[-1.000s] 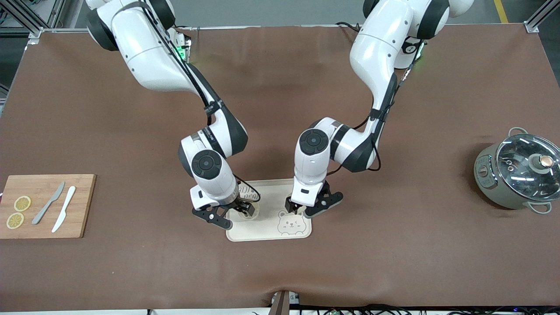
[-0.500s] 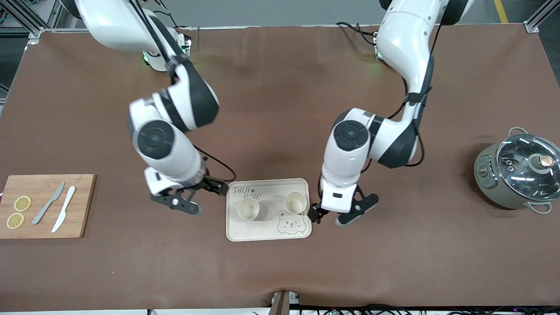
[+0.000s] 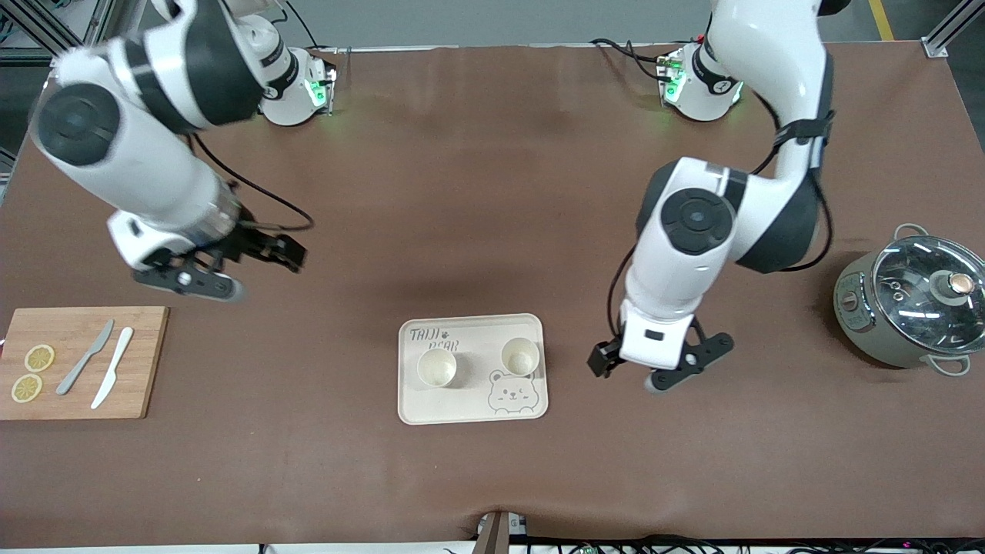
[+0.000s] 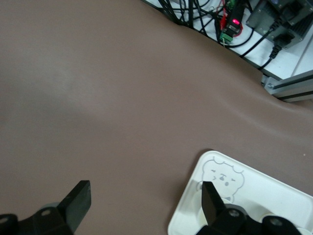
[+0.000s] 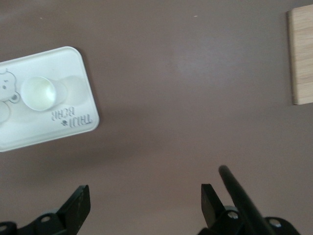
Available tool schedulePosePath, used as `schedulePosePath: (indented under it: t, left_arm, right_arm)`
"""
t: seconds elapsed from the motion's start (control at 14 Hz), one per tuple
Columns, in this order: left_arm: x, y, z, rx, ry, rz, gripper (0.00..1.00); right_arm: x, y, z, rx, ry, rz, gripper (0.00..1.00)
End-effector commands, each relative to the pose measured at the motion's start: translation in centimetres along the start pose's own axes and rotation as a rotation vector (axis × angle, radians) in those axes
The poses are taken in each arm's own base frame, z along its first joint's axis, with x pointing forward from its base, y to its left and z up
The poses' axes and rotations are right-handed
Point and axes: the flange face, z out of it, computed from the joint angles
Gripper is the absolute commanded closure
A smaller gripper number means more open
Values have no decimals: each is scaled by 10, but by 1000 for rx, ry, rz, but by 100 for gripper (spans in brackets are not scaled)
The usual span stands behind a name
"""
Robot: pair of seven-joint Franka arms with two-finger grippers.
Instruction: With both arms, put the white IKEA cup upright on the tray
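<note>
The cream tray point(image 3: 477, 338), printed with "TAIJI BEAR" and a bear face, lies at mid table near the front camera. Two white cups stand upright on it, one point(image 3: 437, 367) toward the right arm's end and one point(image 3: 520, 356) toward the left arm's end. My left gripper point(image 3: 627, 371) is open and empty over the bare table beside the tray. My right gripper point(image 3: 258, 271) is open and empty, high over the table between the tray and the cutting board. The left wrist view shows the tray's bear corner point(image 4: 254, 196) past the open gripper point(image 4: 144, 196). The right wrist view shows the tray point(image 5: 49, 132), a cup point(image 5: 39, 93) and the open gripper point(image 5: 144, 196).
A wooden cutting board point(image 3: 146, 362) with two lemon slices point(image 3: 32, 372), a grey knife point(image 3: 85, 357) and a white knife point(image 3: 112, 377) lies at the right arm's end; its edge shows in the right wrist view point(image 5: 301, 56). A grey pot with a glass lid point(image 3: 912, 300) stands at the left arm's end.
Both grippers were down at the cups on the tray. They have let go, risen and swung outward, each toward its own end. Both cups stay upright on the tray.
</note>
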Motion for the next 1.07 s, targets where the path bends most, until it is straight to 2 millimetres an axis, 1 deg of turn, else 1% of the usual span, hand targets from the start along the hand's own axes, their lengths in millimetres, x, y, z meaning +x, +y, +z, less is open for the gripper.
schedulePosePath:
  t: [0.0, 0.07, 0.21, 0.29, 0.36, 0.43, 0.5, 0.57, 0.71, 0.86, 1.0]
  left_arm:
    - [16, -34, -28, -1, -79, 53, 0]
    - [24, -45, -38, 4, -88, 72, 0]
    - [36, -65, -50, 17, -108, 107, 0]
    - [42, -74, -56, 20, -113, 124, 0]
    - [48, -84, -63, 23, -119, 147, 0]
    - [55, -96, -71, 26, -127, 175, 0]
    - [62, -106, -78, 25, -128, 201, 0]
    - [66, -114, -84, 29, -138, 230, 0]
    - [75, -135, -96, 32, -155, 290, 0]
    - [84, -154, -109, 34, -163, 329, 0]
    - [93, -175, -123, 29, -164, 372, 0]
  right_arm:
    - [-27, 83, -16, 20, 18, -61, 0]
    - [-27, 115, -23, 23, 32, -73, 0]
    - [-23, 172, -37, 28, 59, -116, 0]
    - [-20, 196, -41, 27, 72, -118, 0]
    - [-19, 212, -45, 27, 83, -107, 0]
    - [-17, 225, -56, 26, 104, -86, 0]
    - [-16, 233, -64, 26, 121, -70, 0]
    - [-15, 235, -71, 26, 126, -66, 0]
    - [-14, 232, -81, 27, 144, -60, 0]
    - [-10, 227, -81, 26, 146, -72, 0]
    - [-6, 227, -82, 27, 150, -75, 0]
